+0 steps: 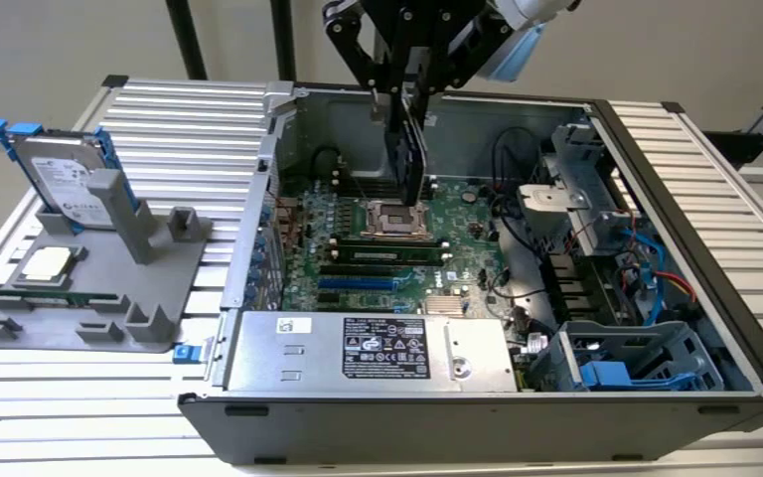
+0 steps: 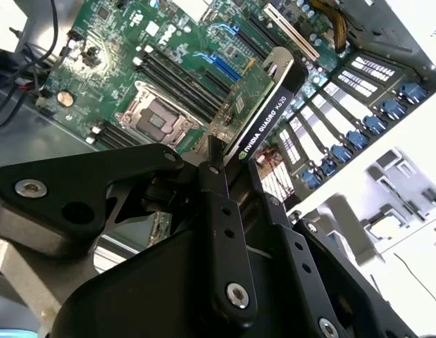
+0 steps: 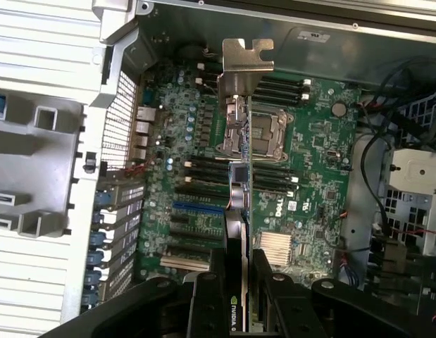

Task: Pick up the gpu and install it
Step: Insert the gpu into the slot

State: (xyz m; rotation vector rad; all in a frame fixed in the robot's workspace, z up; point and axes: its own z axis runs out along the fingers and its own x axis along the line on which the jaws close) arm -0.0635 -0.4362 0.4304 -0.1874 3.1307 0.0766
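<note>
One gpu [image 1: 411, 149] hangs in the pincer [image 1: 408, 94], whose two fingers are closed flat against the card's faces at its upper end. In the exterior view the card stands upright and edge-on above the open case [image 1: 680, 328], at about 12 o'clock over the motherboard [image 1: 355, 248]. Its lower end is just above the processor socket [image 1: 392, 217]; whether the two touch cannot be told.

In both wrist views the card [image 2: 263, 116] [image 3: 239, 197] runs away from the pincer [image 2: 228, 165] [image 3: 240, 282]. The silver bracket [image 3: 247, 60] sits at the far end. The green board is on one face and the black shroud on the other. The blue slot [image 3: 198, 208] carries no card.

In the exterior view the power supply [image 1: 369, 348] lies at 6 o'clock in the case. At 9 o'clock from the case a grey holder [image 1: 90, 288] rests on the ribbed worktop [image 1: 76, 397]. A hard drive [image 1: 71, 184] with blue rails stands upright in the holder at 12 o'clock.
</note>
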